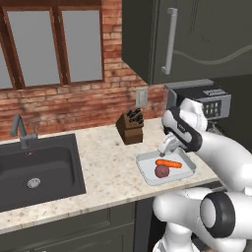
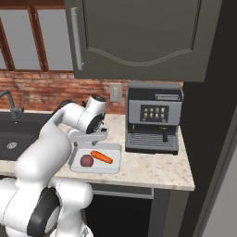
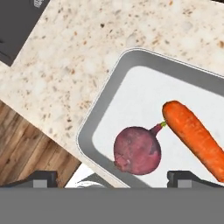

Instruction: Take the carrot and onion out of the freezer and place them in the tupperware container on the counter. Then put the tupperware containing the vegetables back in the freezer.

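the carrot (image 3: 195, 136) is seen as a short, bright orange tapered root; it is laid flat inside the tupperware container (image 3: 99, 110), a shallow pale tray with low grey-white walls and rounded corners; the onion (image 3: 137, 150), a small round dark red-purple ball with a mottled skin and a short stem, is set just beside the carrot's thick end, its green-tipped stem almost touching the carrot; both vegetables are also made out in the tray in the left base view, carrot (image 1: 169, 163) behind onion (image 1: 162, 171), and in the right base view, carrot (image 2: 102, 157) to the right of onion (image 2: 86, 160); the container (image 1: 143, 169) is placed near the front edge of the counter (image 1: 108, 167), a beige speckled worktop, towards its right end; the gripper (image 1: 165, 145) is held above the tray's back edge, jaws spread wide and nothing grasped; its dark fingertips (image 3: 42, 178) are seen apart from the vegetables; a knife block (image 1: 130, 127) is stood at the counter's back edge; a black sink (image 1: 37, 170) is inset at the left; a coffee machine (image 2: 153, 117) is stood at the right end.
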